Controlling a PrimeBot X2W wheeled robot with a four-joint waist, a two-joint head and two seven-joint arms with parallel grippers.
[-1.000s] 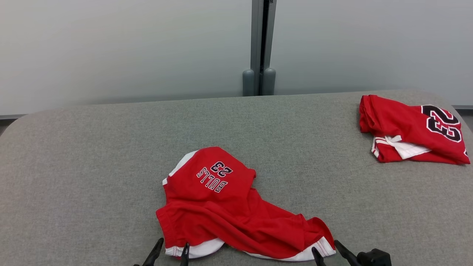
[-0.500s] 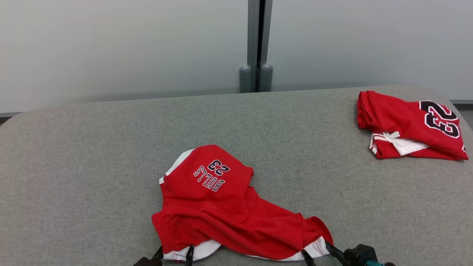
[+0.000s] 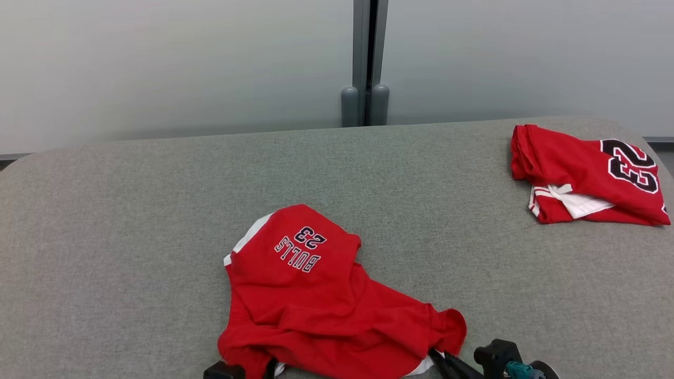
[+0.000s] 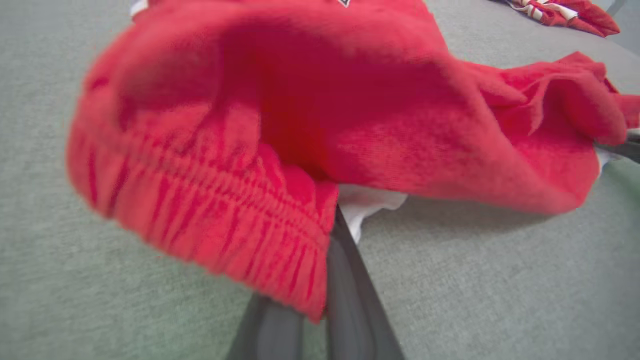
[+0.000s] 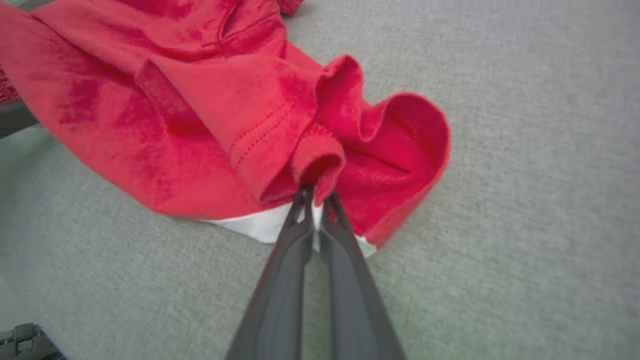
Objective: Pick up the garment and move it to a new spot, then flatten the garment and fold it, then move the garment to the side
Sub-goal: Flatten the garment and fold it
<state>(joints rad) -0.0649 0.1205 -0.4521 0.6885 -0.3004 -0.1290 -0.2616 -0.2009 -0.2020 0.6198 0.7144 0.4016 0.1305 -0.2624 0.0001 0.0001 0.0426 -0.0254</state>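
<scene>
1. At lower left of the head view, my left gripper point(image 4: 334, 225) is clamped on the garment's point(image 3: 316, 305) elastic waistband.
2. Low centre, the garment lies crumpled on the grey table point(image 3: 131, 210). I judge the pick-up barely begun, with moving, flattening, folding and setting aside all left.
3. Lower right, my right gripper point(image 5: 315, 200) pinches the hem, fingers closed.
4. Upper right, a folded red jersey point(image 3: 584, 173) sits by the table's rounded corner. Open room spreads across the left and centre.
</scene>
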